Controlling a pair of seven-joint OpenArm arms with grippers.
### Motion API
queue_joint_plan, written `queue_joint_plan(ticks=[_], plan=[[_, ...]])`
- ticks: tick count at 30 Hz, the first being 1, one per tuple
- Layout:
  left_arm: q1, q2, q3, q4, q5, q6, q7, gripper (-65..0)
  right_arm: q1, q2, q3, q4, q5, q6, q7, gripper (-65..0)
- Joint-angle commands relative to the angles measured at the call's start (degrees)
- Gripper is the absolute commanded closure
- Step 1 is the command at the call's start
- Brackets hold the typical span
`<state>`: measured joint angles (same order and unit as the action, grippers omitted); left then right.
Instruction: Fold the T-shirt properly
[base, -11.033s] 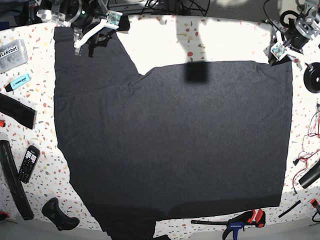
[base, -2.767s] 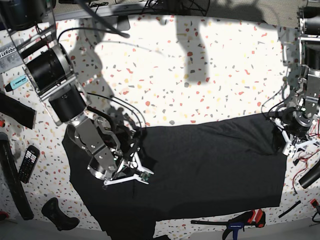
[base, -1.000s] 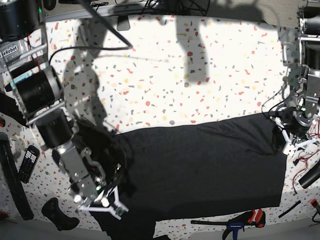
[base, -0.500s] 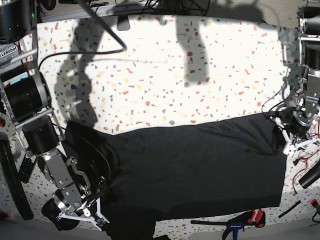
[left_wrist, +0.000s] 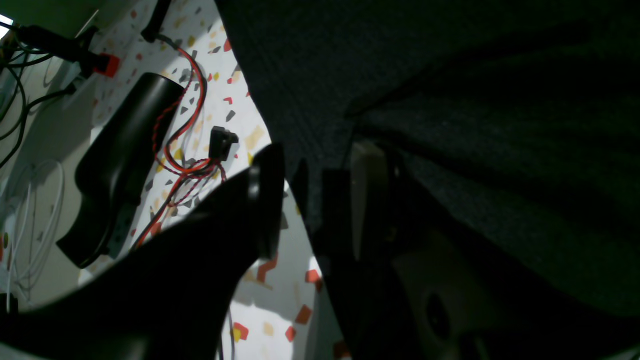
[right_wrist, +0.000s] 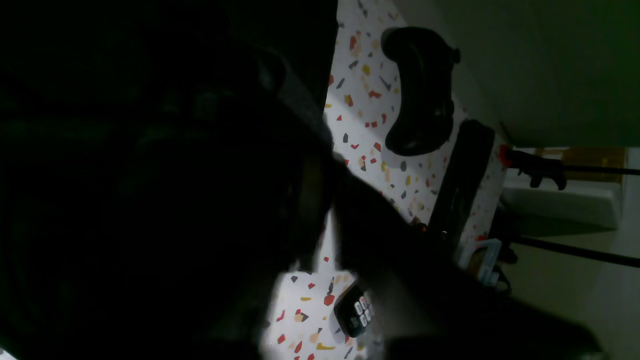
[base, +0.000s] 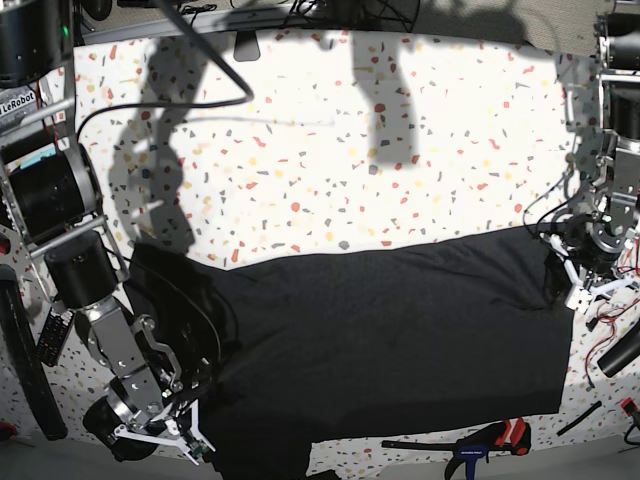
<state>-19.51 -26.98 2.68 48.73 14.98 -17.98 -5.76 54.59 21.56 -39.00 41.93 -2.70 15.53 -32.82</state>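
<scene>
The T-shirt lies on the speckled surface as a wide dark band across the near half, its far edge a fairly straight fold line. I'd judge 1 fold is laid: the far half has been brought over toward the near edge. The side portions look unfolded, so the crosswise folds that make a compact packet are left.

The right tool sits low at the shirt's near corner on the base view's left. From its wrist view the picture is too dark to tell whether cloth sits between the jaws, so I cannot tell if it grips or has let go. The left tool is at the other end of the fold line; its wrist view shows the jaws standing apart with the shirt's edge running between them, though whether they pinch that edge is hard to say.

Against the oldest frame, the shirt was spread flat over most of the surface and both arms were parked at the far corners; now it covers only the near half. Over the last few frames the right arm has moved down from mid-shirt to the near edge, while the left has stayed put.
</scene>
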Motion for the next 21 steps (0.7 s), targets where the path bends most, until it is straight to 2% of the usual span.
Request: queue_joint_plan(ticks=[1, 3, 7, 10, 13, 17, 21], plan=[[-1.4, -1.11, -0.31, 0.74, -0.68, 0.63, -1.14, -21.7, 2.38, 0.33, 0.42, 0.66, -0.35, -1.09, 1.14, -15.4], [-1.4, -1.11, -0.31, 0.74, -0.68, 0.63, -1.11, -21.8, 2.38, 0.33, 0.42, 0.68, -0.35, -1.09, 1.14, -18.7], [-1.4, -1.14, -0.31, 0.74, -0.7, 0.63, -1.14, -21.8, 2.38, 0.31, 0.42, 0.66, -1.97, -1.25, 1.14, -18.7], [-1.4, -1.11, -0.31, 0.74, -0.68, 0.63, -1.14, -21.8, 2.4, 0.33, 0.42, 0.68, -3.32, -3.1, 1.09, -18.7], [-1.42, -1.14, -0.31, 0.74, -1.51, 0.63, -1.16, -21.8, 2.38, 0.33, 0.42, 0.68, 1.27, -3.61, -0.63, -18.6], [-1.42, -1.14, -0.31, 0.74, -9.77, 0.63, -1.14, -21.8, 1.95, 0.33, 0.42, 0.68, 12.07, -3.54, -2.69, -18.6], [-1.42, -1.16, -0.31, 0.74, -18.12, 0.63, -1.11, -21.7, -0.87, 0.31, 0.42, 0.68, 13.29, -3.5, -1.14, -18.6]])
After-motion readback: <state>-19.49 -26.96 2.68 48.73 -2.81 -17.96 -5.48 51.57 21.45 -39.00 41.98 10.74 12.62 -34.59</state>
